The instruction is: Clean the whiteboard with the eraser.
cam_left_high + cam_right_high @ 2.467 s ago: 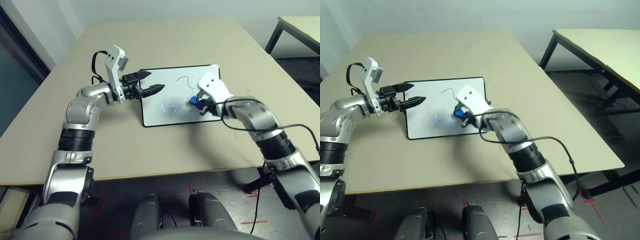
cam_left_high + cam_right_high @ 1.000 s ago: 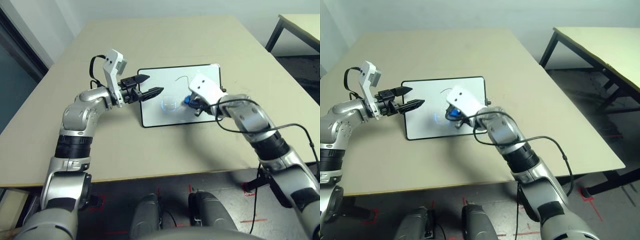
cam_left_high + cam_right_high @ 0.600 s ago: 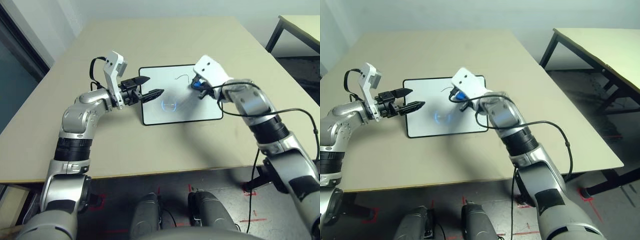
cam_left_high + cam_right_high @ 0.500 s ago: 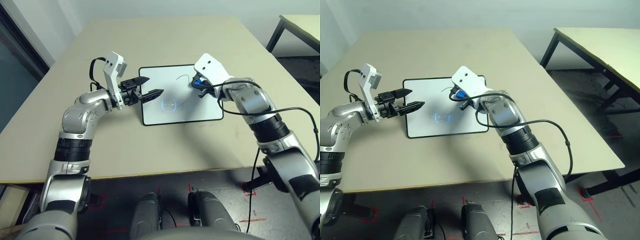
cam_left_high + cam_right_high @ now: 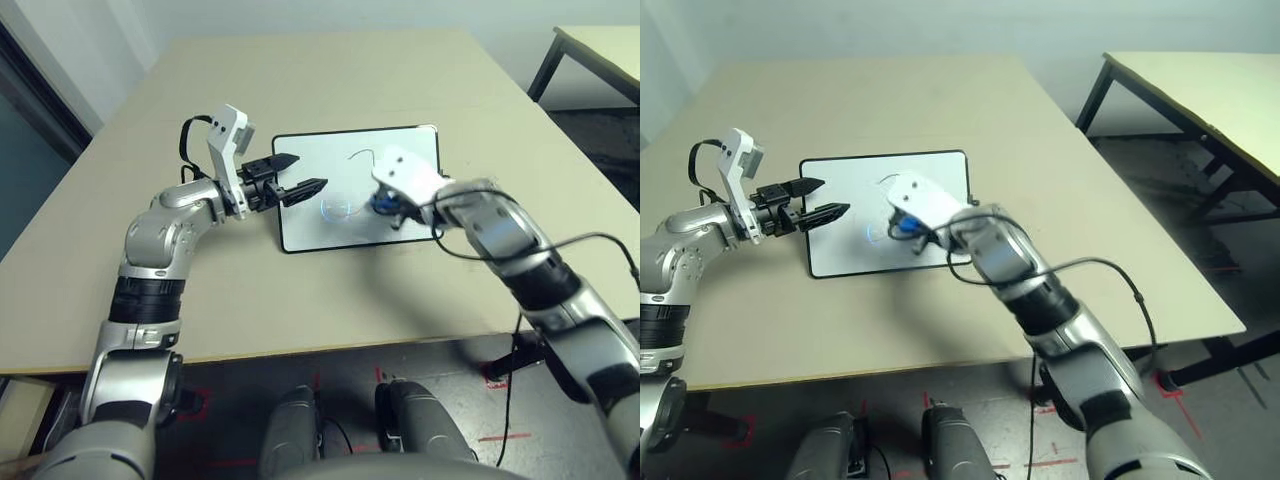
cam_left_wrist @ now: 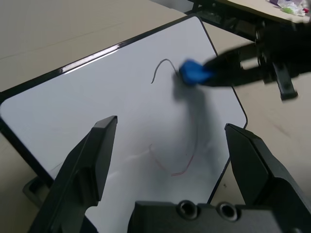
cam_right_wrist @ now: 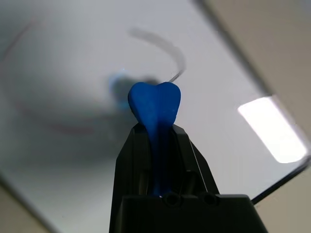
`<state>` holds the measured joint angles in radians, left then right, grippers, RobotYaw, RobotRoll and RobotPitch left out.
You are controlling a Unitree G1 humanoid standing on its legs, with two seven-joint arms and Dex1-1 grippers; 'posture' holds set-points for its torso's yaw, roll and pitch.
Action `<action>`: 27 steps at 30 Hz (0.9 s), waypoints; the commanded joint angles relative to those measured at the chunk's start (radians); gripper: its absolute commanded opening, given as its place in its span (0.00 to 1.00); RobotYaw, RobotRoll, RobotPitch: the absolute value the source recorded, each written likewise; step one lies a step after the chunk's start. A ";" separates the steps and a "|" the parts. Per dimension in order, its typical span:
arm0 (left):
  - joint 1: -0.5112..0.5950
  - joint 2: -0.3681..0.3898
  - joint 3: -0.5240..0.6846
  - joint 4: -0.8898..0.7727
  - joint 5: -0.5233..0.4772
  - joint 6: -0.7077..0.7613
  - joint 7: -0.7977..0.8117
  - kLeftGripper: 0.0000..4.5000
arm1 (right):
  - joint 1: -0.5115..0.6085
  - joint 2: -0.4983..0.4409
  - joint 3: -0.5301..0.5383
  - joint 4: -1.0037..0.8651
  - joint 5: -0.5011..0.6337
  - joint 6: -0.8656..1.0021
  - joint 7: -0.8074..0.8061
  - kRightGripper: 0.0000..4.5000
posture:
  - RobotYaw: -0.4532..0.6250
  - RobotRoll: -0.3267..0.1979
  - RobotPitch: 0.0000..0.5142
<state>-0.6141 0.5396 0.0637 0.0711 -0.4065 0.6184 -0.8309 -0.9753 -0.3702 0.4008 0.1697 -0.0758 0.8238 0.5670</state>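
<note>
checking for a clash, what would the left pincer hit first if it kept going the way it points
Probably the eraser held in the right pincer. The left pincer is open and points across the whiteboard toward it. How high it sits above the board is unclear, so it might meet the board first.

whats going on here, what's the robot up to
The robot is wiping a whiteboard that lies on the table. Its right gripper is shut on a blue eraser held over the board's middle, where thin scribbled lines remain. The left gripper hangs open at the board's left edge, holding nothing.
</note>
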 commanded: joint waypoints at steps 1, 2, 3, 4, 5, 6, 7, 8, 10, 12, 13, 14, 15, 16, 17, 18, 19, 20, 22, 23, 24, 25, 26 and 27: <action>0.014 0.007 0.004 -0.023 -0.011 0.008 0.002 1.00 | 0.027 -0.005 0.046 -0.011 -0.014 -0.007 0.051 0.10 | 0.40 0.62 0.18; 0.016 0.008 0.005 -0.025 -0.011 0.009 0.002 1.00 | 0.046 -0.018 0.066 -0.040 -0.016 0.010 0.074 0.10 | 0.40 0.62 0.18; 0.016 0.008 0.005 -0.026 -0.011 0.009 0.003 1.00 | 0.058 -0.026 0.077 -0.059 -0.019 0.021 0.089 0.10 | 0.40 0.62 0.18; 0.019 0.008 0.007 -0.029 -0.012 0.010 0.004 1.00 | 0.084 -0.052 0.105 -0.110 -0.020 0.052 0.118 0.10 | 0.40 0.62 0.18; 0.021 0.008 0.008 -0.033 -0.013 0.011 0.005 1.00 | 0.111 -0.082 0.133 -0.169 -0.020 0.085 0.148 0.10 | 0.40 0.62 0.18; 0.022 0.008 0.009 -0.036 -0.014 0.013 0.007 1.00 | 0.131 -0.104 0.153 -0.212 -0.021 0.109 0.170 0.10 | 0.40 0.62 0.18; 0.025 0.007 0.010 -0.039 -0.015 0.014 0.008 1.00 | 0.152 -0.131 0.174 -0.262 -0.019 0.140 0.191 0.10 | 0.40 0.62 0.18; 0.027 0.007 0.011 -0.042 -0.016 0.016 0.009 1.00 | 0.165 -0.149 0.187 -0.297 -0.017 0.163 0.202 0.10 | 0.40 0.62 0.19; 0.031 0.007 0.010 -0.044 -0.016 0.016 0.010 1.00 | 0.170 -0.167 0.200 -0.325 -0.020 0.187 0.213 0.10 | 0.40 0.62 0.19; 0.031 0.006 0.009 -0.043 -0.016 0.016 0.010 1.00 | 0.159 -0.164 0.198 -0.306 -0.031 0.178 0.204 0.10 | 0.40 0.62 0.19; 0.030 0.006 0.008 -0.042 -0.016 0.016 0.010 1.00 | 0.144 -0.155 0.186 -0.275 -0.041 0.155 0.186 0.10 | 0.39 0.62 0.19; 0.029 0.006 0.006 -0.041 -0.017 0.016 0.011 1.00 | 0.129 -0.144 0.172 -0.245 -0.050 0.134 0.169 0.10 | 0.39 0.62 0.19; 0.027 0.006 0.005 -0.041 -0.019 0.016 0.012 1.00 | 0.107 -0.127 0.151 -0.205 -0.057 0.109 0.145 0.10 | 0.39 0.62 0.19; 0.025 0.005 0.004 -0.040 -0.020 0.016 0.013 1.00 | 0.080 -0.110 0.129 -0.159 -0.063 0.074 0.119 0.10 | 0.39 0.62 0.19; 0.024 0.005 0.003 -0.039 -0.021 0.016 0.013 1.00 | 0.055 -0.094 0.111 -0.116 -0.067 0.041 0.099 0.10 | 0.39 0.62 0.19; 0.023 0.005 0.002 -0.039 -0.021 0.016 0.013 1.00 | 0.031 -0.076 0.090 -0.073 -0.066 0.010 0.077 0.10 | 0.39 0.62 0.19; 0.024 0.005 0.002 -0.040 -0.022 0.016 0.013 1.00 | 0.015 -0.063 0.075 -0.041 -0.066 -0.015 0.063 0.10 | 0.39 0.62 0.20; 0.024 0.005 0.001 -0.040 -0.022 0.017 0.014 1.00 | 0.002 -0.053 0.067 -0.012 -0.070 -0.041 0.053 0.10 | 0.39 0.62 0.20; 0.024 0.004 -0.001 -0.042 -0.024 0.019 0.014 1.00 | -0.008 -0.041 0.061 0.024 -0.078 -0.074 0.044 0.10 | 0.39 0.62 0.20; 0.024 0.003 -0.001 -0.043 -0.024 0.020 0.014 1.00 | -0.005 -0.042 0.068 0.029 -0.086 -0.083 0.050 0.10 | 0.39 0.62 0.20; 0.025 0.003 -0.002 -0.045 -0.025 0.021 0.015 1.00 | 0.001 -0.045 0.076 0.026 -0.093 -0.085 0.059 0.10 | 0.39 0.62 0.20; 0.026 0.003 -0.002 -0.045 -0.025 0.021 0.015 1.00 | 0.012 -0.051 0.087 0.014 -0.099 -0.079 0.073 0.10 | 0.39 0.62 0.20; 0.026 0.002 -0.002 -0.047 -0.026 0.022 0.016 1.00 | 0.021 -0.055 0.092 0.004 -0.105 -0.076 0.084 0.10 | 0.39 0.62 0.21; 0.027 0.003 -0.001 -0.048 -0.027 0.023 0.015 1.00 | 0.043 -0.075 0.117 -0.036 -0.111 -0.050 0.117 0.10 | 0.39 0.62 0.21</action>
<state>-0.5968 0.5388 0.0689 0.0379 -0.4281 0.6301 -0.8144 -0.9679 -0.4302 0.4750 0.1504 -0.1732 0.7508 0.6465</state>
